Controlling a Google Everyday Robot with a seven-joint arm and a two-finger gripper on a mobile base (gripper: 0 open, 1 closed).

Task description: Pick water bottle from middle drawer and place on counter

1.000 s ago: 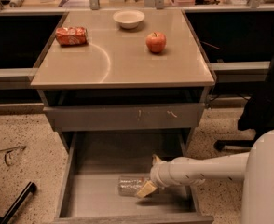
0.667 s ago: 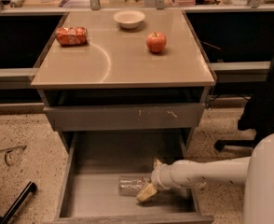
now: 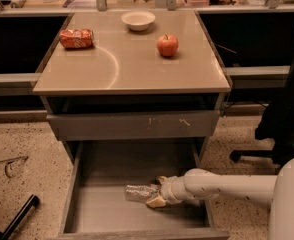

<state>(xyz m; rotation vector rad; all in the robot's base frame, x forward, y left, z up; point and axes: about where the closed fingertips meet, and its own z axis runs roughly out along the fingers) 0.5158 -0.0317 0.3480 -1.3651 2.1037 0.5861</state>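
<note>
Some movement is seen in the past second: the gripper (image 3: 156,200) has been lowered a little and is closing inside the middle drawer (image 3: 112,166), near its front edge and right of centre. It is pressed against the right end of the water bottle (image 3: 138,191). Whether it is spread around the bottle or already pinching it cannot be told. The bottle is shown lying on its side on the grey drawer floor, nearly parallel to the front edge.

The grasp appears to be the step in hand. It is judged best done with the thin, crinkled plastic squeezed only lightly, so that it is neither crushed nor squirted free. The lift would then be taken straight up until the scratched drawer front (image 3: 132,125) above is cleared.

The white arm (image 3: 222,184) is reached in over the drawer's right wall, which must also be cleared on the way out.

Bare room is offered on the counter (image 3: 132,69) along its front edge. It is well apart from the can (image 3: 77,38) at the back left corner, the bowl (image 3: 138,20) at the back edge and the apple (image 3: 167,45) towards the back right.

Against the earlier frame, the arm's wrist is set a shade lower, and the bottle is slightly shifted and tilted.
</note>
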